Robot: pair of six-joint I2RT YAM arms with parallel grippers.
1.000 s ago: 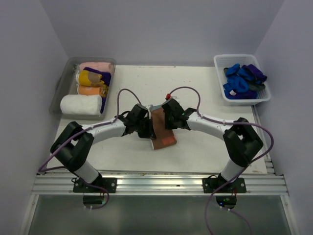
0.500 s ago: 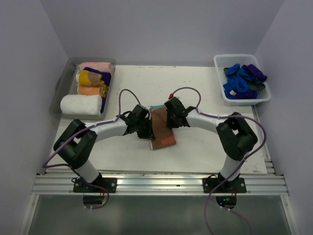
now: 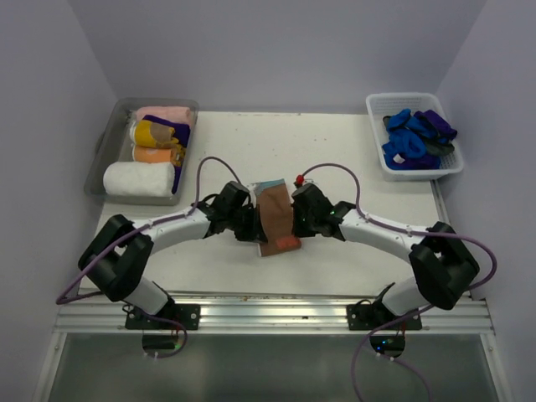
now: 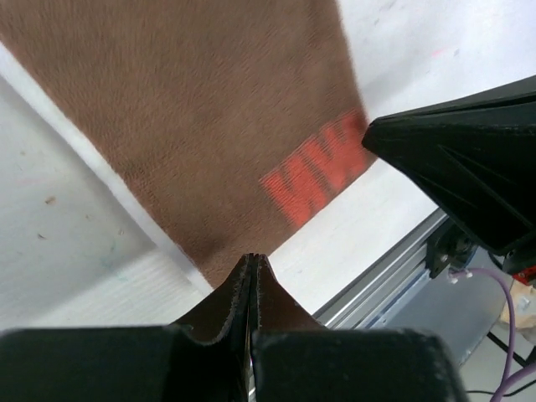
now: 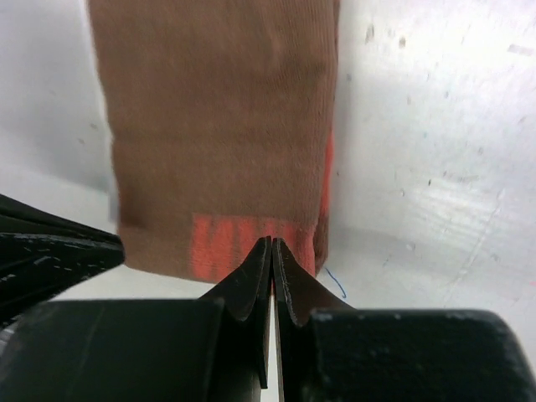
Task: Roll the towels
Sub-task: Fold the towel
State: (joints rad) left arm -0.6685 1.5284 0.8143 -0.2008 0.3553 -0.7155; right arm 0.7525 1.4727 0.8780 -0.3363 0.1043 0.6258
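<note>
A rust-brown towel (image 3: 275, 216) with orange lettering lies flat and lengthwise in the middle of the table. My left gripper (image 3: 251, 224) is shut at the towel's left edge. In the left wrist view its tips (image 4: 253, 258) meet at the towel (image 4: 209, 126) border, with no cloth showing between them. My right gripper (image 3: 296, 219) is shut at the right edge. In the right wrist view its closed tips (image 5: 270, 243) sit over the orange lettering at the end of the towel (image 5: 218, 134). Whether either gripper pinches cloth I cannot tell.
A clear grey tray (image 3: 100, 159) at the back left holds rolled towels: pink (image 3: 166, 113), mustard (image 3: 153, 132), purple (image 3: 179, 132), orange (image 3: 155, 154) and white (image 3: 138, 178). A white basket (image 3: 377, 126) at the back right holds blue and purple towels (image 3: 412, 141).
The right arm's elbow has swung out to the right and lower, and its gripper slid nearer along the towel's right edge. The left arm dropped slightly. The towel stays flat.
</note>
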